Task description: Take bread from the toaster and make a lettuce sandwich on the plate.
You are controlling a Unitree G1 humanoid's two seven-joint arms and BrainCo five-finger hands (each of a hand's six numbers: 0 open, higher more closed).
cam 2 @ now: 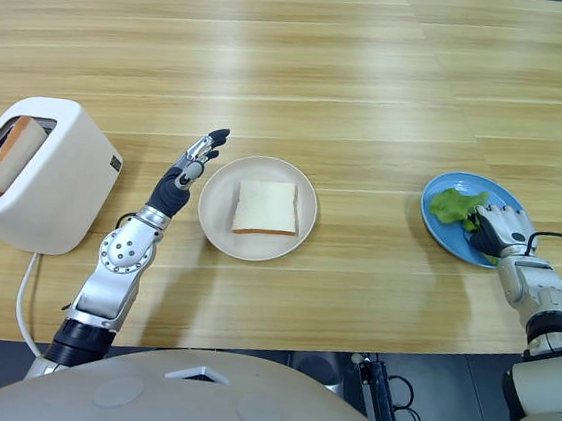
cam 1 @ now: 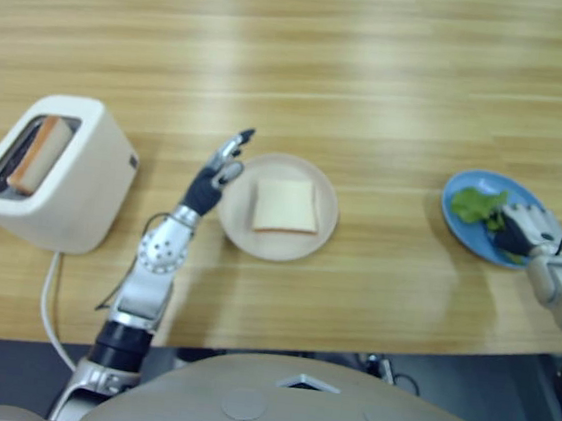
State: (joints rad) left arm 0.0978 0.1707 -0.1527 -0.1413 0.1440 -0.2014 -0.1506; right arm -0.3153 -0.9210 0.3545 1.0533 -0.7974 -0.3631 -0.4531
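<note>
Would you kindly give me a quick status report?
Left hand open beside plate. Right hand at lettuce on blue plate. One slice plated, second slice in toaster. Nothing in the way.

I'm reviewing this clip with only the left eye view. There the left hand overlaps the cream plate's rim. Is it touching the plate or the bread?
Observer: It appears not. From the right eye, a strip of table shows between the left hand and the cream plate. The hand is open beside the plate and holds nothing.
Operator: And the right hand, over by the picture's edge?
Observer: The right hand lies on the near right part of the blue plate, over the lettuce. I cannot tell whether it grips a leaf.
Operator: Bread count?
Observer: One bread slice lies flat on the cream plate. A second slice stands in the toaster.
</note>
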